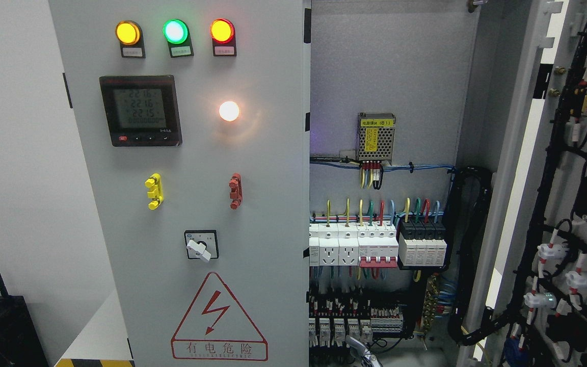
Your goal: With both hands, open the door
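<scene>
Left door [191, 204] closed, red warning triangle [218, 318] reading 有电危险, right door [568, 204] swung open, hand [359, 351] barely visible, grip unclear

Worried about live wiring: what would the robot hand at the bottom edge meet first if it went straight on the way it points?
Only the tip of the robot hand shows, pointing up and left. It would likely meet the lower breaker row inside the open cabinet first, though depth is unclear.
</scene>
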Controlling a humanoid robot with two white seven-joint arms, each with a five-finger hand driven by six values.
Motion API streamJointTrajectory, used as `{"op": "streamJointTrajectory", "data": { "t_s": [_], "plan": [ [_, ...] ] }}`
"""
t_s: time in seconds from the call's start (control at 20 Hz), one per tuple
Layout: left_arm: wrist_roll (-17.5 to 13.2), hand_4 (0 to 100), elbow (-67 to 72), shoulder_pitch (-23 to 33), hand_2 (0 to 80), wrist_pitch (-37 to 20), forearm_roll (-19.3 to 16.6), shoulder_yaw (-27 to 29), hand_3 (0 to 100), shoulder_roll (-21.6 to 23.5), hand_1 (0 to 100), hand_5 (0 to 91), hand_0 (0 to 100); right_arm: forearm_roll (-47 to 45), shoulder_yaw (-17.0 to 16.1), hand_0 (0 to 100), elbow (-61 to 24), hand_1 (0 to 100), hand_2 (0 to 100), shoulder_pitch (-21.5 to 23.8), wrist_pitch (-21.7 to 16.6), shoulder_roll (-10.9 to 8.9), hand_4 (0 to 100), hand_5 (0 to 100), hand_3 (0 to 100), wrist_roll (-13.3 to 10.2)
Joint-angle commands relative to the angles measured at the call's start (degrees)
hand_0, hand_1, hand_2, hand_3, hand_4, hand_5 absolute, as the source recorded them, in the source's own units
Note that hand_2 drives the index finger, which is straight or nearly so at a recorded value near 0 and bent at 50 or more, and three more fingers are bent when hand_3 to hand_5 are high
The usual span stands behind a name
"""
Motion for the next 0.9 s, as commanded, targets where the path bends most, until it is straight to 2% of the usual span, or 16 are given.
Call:
{"op": "streamJointTrajectory", "data": {
  "t_s": [0.0, 0.45, 0.85],
  "plan": [
    [0.21, 0, 0.0, 0.0, 0.0, -0.07, 0.0, -1.16, 0, -1.49, 0, 0.0, 0, -0.02, 0.38, 38, 3.05, 0, 0, -3.78, 2.35, 3.79, 0, 0, 0, -0.06],
    [0.3, 0, 0.0, 0.0, 0.0, -0.07, 0.0, -1.07, 0, -1.49, 0, 0.0, 0, -0.02, -0.06, 38, 5.16, 0, 0, -6.59, 4.2, 4.85, 0, 0, 0, -0.06],
    [0.21, 0, 0.0, 0.0, 0.0, -0.15, 0.0, -1.07, 0, -1.49, 0, 0.0, 0, -0.02, -0.24, 38, 9.55, 0, 0, -10.64, 5.52, 4.85, 0, 0, 0, -0.06]
  ]
}}
